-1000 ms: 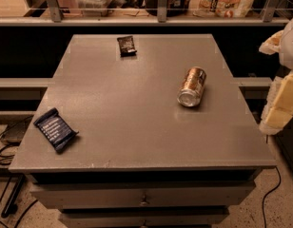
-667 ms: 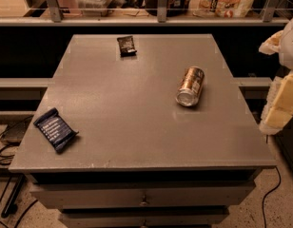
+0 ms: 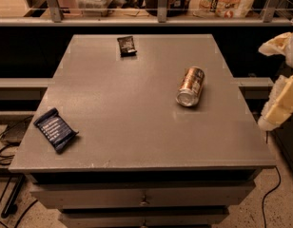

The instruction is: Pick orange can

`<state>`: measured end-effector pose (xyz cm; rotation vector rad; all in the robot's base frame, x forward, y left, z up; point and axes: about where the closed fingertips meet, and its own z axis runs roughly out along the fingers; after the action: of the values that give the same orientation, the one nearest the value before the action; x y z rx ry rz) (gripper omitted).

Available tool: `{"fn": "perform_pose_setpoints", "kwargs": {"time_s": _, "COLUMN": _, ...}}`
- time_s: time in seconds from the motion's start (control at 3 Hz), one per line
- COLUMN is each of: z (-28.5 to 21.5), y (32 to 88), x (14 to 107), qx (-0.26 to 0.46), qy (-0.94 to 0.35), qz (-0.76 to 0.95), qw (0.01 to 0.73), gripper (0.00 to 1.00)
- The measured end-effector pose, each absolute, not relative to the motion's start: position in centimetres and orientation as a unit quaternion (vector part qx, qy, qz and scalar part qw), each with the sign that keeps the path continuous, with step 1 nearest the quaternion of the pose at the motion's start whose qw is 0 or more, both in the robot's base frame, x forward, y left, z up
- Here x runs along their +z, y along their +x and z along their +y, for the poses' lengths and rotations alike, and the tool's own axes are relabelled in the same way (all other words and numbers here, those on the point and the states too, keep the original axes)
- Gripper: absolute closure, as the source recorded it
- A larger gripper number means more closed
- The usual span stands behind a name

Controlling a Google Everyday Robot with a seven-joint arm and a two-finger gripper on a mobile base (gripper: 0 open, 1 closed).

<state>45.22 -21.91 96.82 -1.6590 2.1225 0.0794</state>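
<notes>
The orange can lies on its side on the grey table, right of the middle, with its silver end toward the front. My gripper shows as cream-coloured parts at the right edge of the camera view, off the table's right side and apart from the can. It holds nothing that I can see.
A dark blue snack packet lies near the table's front left corner. A small black packet lies at the back middle. A shelf with a rail and bags stands behind the table. Cables lie on the floor at left.
</notes>
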Motion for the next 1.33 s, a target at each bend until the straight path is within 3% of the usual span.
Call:
{"fn": "perform_pose_setpoints", "kwargs": {"time_s": 0.67, "z": -18.5, "y": 48.3, "x": 95.9, "qx": 0.160, "qy": -0.527, "qz": 0.763, "qw": 0.340, "gripper": 0.00}}
{"fn": "perform_pose_setpoints", "kwargs": {"time_s": 1.33, "z": -12.5, "y": 52.1, "x": 94.9, "qx": 0.156, "qy": -0.467, "qz": 0.772, "qw": 0.401, "gripper": 0.00}}
